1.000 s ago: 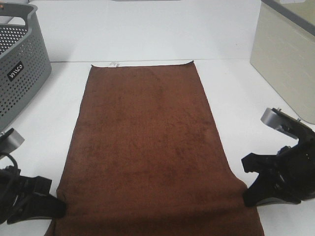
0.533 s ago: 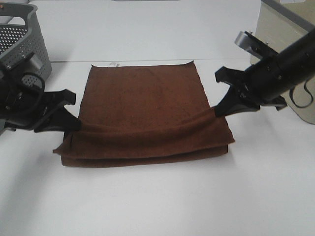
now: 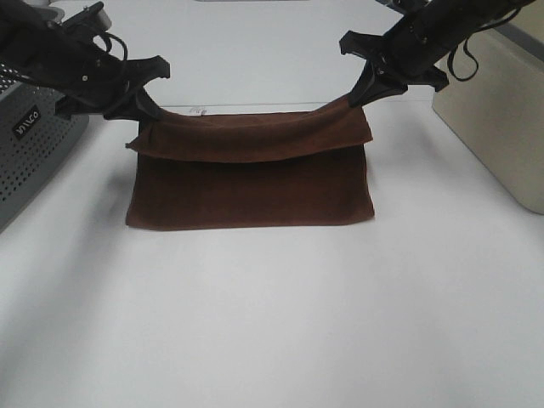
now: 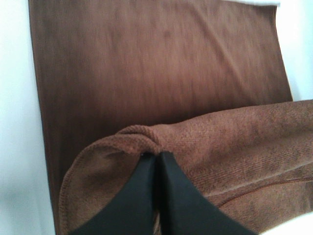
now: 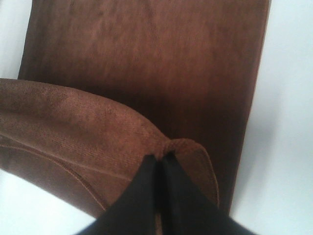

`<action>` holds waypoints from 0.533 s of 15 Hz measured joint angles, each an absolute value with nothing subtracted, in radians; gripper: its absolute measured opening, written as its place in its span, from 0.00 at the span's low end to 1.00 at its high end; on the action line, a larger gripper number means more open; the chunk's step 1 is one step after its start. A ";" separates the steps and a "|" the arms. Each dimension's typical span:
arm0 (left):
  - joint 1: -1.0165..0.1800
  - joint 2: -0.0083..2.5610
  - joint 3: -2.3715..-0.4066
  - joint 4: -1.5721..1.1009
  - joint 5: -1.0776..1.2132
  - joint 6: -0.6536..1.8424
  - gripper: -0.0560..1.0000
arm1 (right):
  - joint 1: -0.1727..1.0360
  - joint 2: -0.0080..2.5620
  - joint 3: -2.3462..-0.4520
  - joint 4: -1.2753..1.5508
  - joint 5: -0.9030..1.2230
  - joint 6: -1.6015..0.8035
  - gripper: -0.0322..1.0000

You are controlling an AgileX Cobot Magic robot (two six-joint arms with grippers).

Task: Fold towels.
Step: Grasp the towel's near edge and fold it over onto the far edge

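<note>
The dark reddish-brown towel (image 3: 251, 183) lies on the white table, folded over on itself, its lifted end hanging as a flap across the far edge. My left gripper (image 3: 144, 110) is shut on the flap's left corner; my right gripper (image 3: 355, 98) is shut on its right corner. Both hold the corners a little above the table near the far edge. In the left wrist view the black fingers (image 4: 146, 191) pinch the bunched towel (image 4: 161, 73). In the right wrist view the fingers (image 5: 159, 191) pinch it (image 5: 146, 63) likewise. A small white tag (image 3: 197, 110) peeks out at the far edge.
A grey perforated basket (image 3: 34, 136) stands at the far left, close to my left arm. A beige box (image 3: 493, 110) stands at the right, close behind my right arm. White table (image 3: 272, 323) lies in front of the towel.
Both grippers have carried the towel's near end up and toward the far edge. The towel went from flat to folded roughly in half.
</note>
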State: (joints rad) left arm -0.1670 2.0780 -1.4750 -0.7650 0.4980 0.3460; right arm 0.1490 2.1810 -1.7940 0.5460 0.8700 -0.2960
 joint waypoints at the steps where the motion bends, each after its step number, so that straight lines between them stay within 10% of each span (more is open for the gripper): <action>1: -0.167 2.128 -1.555 -0.755 0.490 0.330 0.06 | 0.149 2.243 -1.891 0.533 0.876 -0.292 0.03; 8: -0.167 2.409 -1.846 -0.749 0.275 0.318 0.06 | 0.149 2.564 -2.295 0.446 0.786 -0.269 0.03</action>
